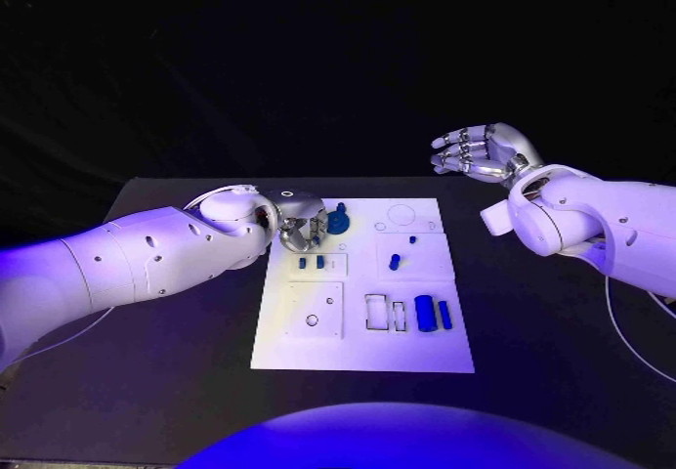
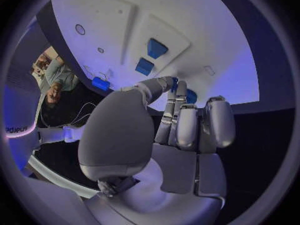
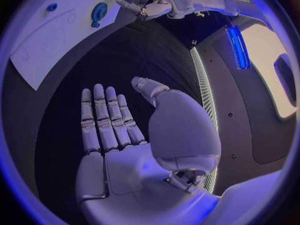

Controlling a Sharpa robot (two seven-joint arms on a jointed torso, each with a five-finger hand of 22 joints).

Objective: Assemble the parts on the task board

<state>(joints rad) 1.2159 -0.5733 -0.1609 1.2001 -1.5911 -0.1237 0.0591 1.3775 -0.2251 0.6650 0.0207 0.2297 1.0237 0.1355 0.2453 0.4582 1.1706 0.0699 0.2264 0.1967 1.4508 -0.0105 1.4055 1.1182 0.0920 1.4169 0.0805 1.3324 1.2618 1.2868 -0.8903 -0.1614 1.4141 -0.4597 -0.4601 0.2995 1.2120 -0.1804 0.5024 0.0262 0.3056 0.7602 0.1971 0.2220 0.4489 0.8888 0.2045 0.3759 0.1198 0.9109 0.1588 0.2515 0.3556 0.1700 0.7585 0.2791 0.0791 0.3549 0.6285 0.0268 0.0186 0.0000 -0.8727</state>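
Observation:
The white task board (image 1: pixel 363 342) lies mid-table. My left hand (image 1: pixel 299 228) is at the board's far left corner and pinches a small blue part (image 1: pixel 338 219) between thumb and fingers; the part's blue (image 2: pixel 190 96) peeks out past the fingertips (image 2: pixel 170 83). Two small blue blocks (image 1: pixel 312 262) sit just nearer on the board, also seen as blue blocks (image 2: pixel 150 56). My right hand (image 1: pixel 484 151) hovers beyond the board's far right corner, holding nothing, its fingers (image 3: pixel 103 117) partly open. The right wrist view shows the round blue part (image 3: pixel 99 11) beside the left hand (image 3: pixel 149 6).
A blue peg (image 1: pixel 395 261) and a smaller one (image 1: pixel 413 238) stand mid-board. Two long blue pieces (image 1: pixel 433 314) lie at the near right beside rectangular slots (image 1: pixel 382 313). A square panel with holes (image 1: pixel 316 311) is at the near left. Black table (image 1: pixel 549 332) surrounds the board.

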